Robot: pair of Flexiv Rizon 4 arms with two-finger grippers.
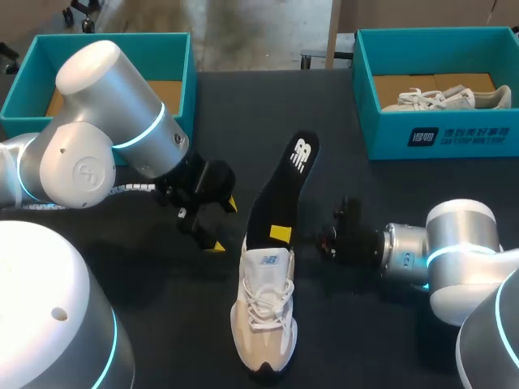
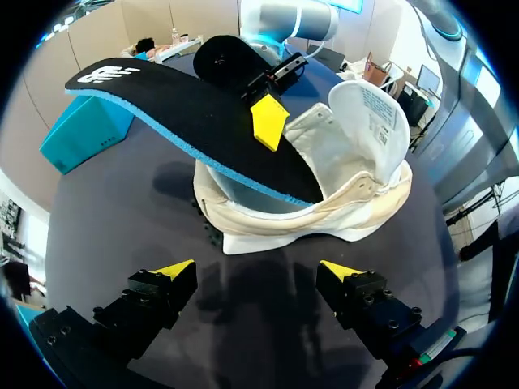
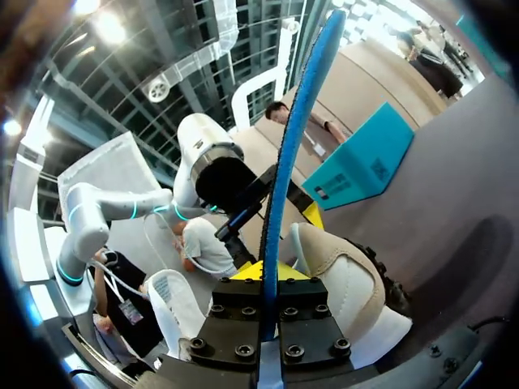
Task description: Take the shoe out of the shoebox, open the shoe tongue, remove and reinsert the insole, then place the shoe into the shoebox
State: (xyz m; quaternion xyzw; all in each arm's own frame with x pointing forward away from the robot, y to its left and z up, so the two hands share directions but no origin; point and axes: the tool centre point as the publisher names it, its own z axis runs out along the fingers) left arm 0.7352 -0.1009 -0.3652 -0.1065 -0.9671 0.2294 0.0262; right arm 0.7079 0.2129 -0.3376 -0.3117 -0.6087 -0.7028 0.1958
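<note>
The shoe [image 1: 263,312] sits out of its box in the middle of the dark surface [image 1: 349,332], toe toward the near edge and laces on top. Its black insole [image 1: 280,190] has its lower end in the shoe's opening, while the rest rises out and away toward the far side. In the left wrist view the insole [image 2: 186,105] shows a blue underside and arches over the white heel of the shoe [image 2: 324,203].

The right tool [image 1: 280,235] comes in from the right side and pinches the insole just above the shoe's collar. In the right wrist view its fingers are pressed together on the thin blue edge of the insole [image 3: 296,138], which runs straight up from between them. The same tool [image 2: 268,121] shows one yellow tip against the insole in the left wrist view.

The left tool [image 1: 223,225] hangs just left of the shoe and insole, touching neither. Its fingers are spread, with nothing between them – only bare surface shows between its yellow tips [image 2: 174,267].

A teal shoebox [image 1: 442,138] stands at the far right with a second pale shoe [image 1: 446,99] inside it. Another teal box [image 1: 105,40] stands at the far left.
</note>
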